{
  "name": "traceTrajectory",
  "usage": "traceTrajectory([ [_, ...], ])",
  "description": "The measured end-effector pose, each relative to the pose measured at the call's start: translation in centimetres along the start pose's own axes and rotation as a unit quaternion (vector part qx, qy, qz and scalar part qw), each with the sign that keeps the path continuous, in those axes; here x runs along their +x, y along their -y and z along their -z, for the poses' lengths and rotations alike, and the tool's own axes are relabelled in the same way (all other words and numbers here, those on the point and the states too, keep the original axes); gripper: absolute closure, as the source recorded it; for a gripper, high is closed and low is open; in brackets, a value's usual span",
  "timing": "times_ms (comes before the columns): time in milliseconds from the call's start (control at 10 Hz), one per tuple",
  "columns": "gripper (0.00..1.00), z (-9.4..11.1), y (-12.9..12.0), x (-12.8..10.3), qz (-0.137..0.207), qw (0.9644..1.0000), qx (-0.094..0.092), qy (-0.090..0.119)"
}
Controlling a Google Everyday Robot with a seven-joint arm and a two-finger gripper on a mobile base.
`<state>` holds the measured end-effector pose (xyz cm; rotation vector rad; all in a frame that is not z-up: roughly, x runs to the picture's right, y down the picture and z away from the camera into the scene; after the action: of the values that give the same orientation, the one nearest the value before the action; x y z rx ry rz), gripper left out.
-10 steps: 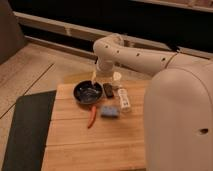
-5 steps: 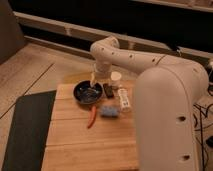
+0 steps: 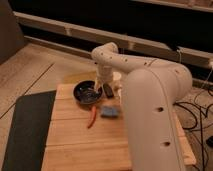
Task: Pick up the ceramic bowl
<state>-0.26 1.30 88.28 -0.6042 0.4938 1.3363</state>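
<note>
The gripper (image 3: 99, 87) hangs at the end of the arm's pale forearm, low over the right-hand rim of the ceramic bowl (image 3: 83, 93). Whether it is apart, together or clamped on the rim cannot be told, nor whether it touches the bowl at all.

The bowl is round, dark and glossy, with pale glints inside. It sits near the far left corner of the wooden table (image 3: 75, 145).

Just right of the bowl, close under the wrist, lies a small dark oblong object (image 3: 108, 91). Behind that a pale cup-like thing (image 3: 118, 76) peeps out past the arm. Nearer the camera a small blue rectangular pad (image 3: 110, 111) lies flat on the boards. To its left is a thin orange-red stick (image 3: 92, 118), angled a little, its upper end near the bowl's front edge.

The robot's own bulky white arm (image 3: 150, 110) fills the right of the view and hides much of the table's right side. A dark mat (image 3: 25, 132) lies on the floor left of the table, and cables (image 3: 200, 112) trail on the floor to the right.
</note>
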Motion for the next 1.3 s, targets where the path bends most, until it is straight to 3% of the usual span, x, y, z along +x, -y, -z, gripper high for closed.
traceTrajectory([
  [300,0.35,-3.3,-0.5,-0.2,0.011,0.999,0.011,-0.042],
  [800,0.35,-3.3,-0.6,-0.1,0.013,0.9989,0.013,-0.042],
  [900,0.35,-3.0,-0.6,-0.2,0.018,0.999,0.019,-0.035],
  [1200,0.35,-0.2,-2.2,-1.3,0.049,0.9973,0.034,0.043],
  [1300,0.35,0.3,-2.2,-1.4,0.051,0.9963,0.037,0.058],
])
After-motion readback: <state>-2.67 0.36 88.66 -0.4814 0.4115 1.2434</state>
